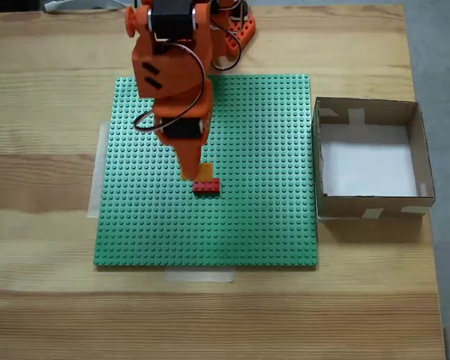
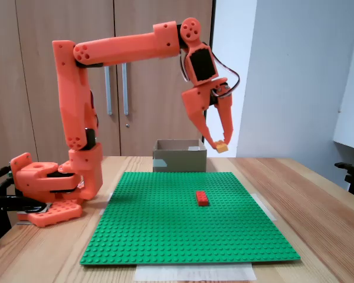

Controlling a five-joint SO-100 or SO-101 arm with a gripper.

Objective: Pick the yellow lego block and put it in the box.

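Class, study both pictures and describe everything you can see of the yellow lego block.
The yellow lego block is a small yellow-orange brick, plastic by its look, pinched between the fingertips of the orange gripper. It hangs tilted in the air, above the green baseplate and touching nothing else. In a fixed view from above, just a sliver shows beside the arm, just behind the red brick. Its studs are too small to make out.

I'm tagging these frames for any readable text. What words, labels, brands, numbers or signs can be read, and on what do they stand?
None can be read.
The box: pale tape patches on its walls, no print on them.
The orange arm, gripper shut on the yellow lego block: no lettering shows.
The red brick and green baseplate: any marks on the studs are too small to read.
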